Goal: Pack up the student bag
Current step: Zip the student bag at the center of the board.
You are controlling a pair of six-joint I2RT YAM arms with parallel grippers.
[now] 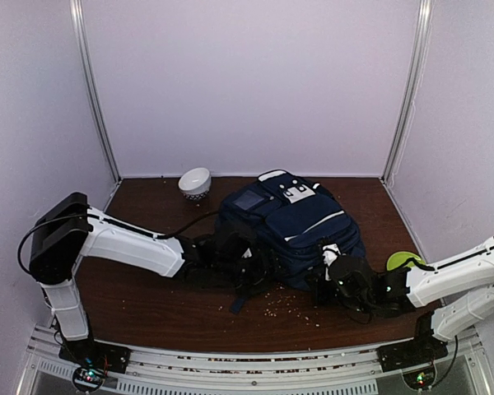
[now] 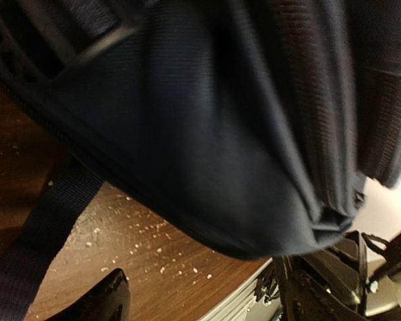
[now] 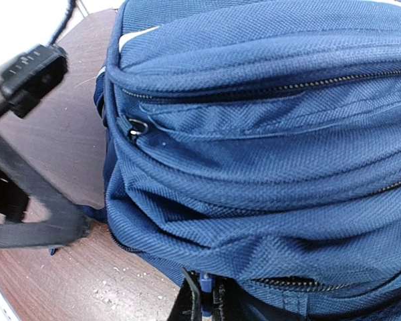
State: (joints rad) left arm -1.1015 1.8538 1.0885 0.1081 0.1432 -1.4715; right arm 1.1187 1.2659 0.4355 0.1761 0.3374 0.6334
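Sitting mid-frame on the table point(image 1: 148, 304), the student bag point(image 1: 288, 226) looks soft and floppy, so it'd likely sag if grabbed by loose cloth; straps point(image 2: 47, 227) or zipper seams point(image 3: 267, 90) seem safer. Left gripper point(image 1: 230, 257) is spread wide at its left side; right gripper point(image 1: 339, 276) is pressed together, apparently pinching fabric at its lower right.

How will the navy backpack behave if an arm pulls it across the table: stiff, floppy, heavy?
Likely floppy: the student bag is soft fabric, folding and creasing in the right wrist view. It bulges and looks bulky, so it would probably drag rather than slide easily. The loose strap may trail behind.
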